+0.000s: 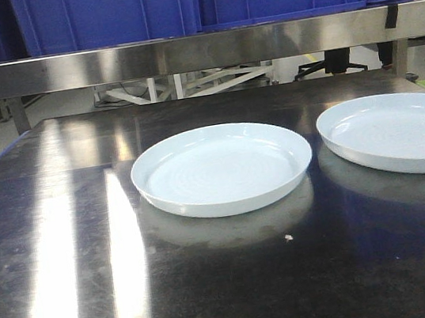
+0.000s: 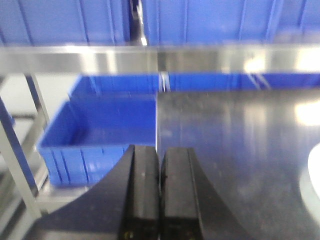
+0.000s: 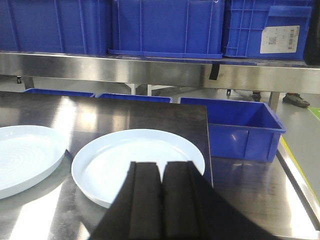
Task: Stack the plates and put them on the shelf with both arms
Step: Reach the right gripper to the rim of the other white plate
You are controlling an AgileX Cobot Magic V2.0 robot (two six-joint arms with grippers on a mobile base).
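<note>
Your right hand (image 3: 161, 167) is shut, its two black fingers pressed side by side with nothing between them. Just ahead of it and below, the first plate (image 3: 135, 150) lies flat on the steel table (image 3: 250, 180), close to the table's right edge. The second plate (image 3: 25, 152) lies to this hand's left, near the first but apart from it, also flat on the table.

Your left hand (image 2: 160, 152) is likewise shut and holds nothing. It hangs over the table's left part, and only a blurred sliver of the second plate's rim shows far to its right.

Ahead of both hands and higher up runs a steel shelf (image 1: 180, 52) loaded with blue crates (image 1: 110, 10). Lower crates (image 2: 100, 130) sit beyond the table, ahead and left of the left hand.
</note>
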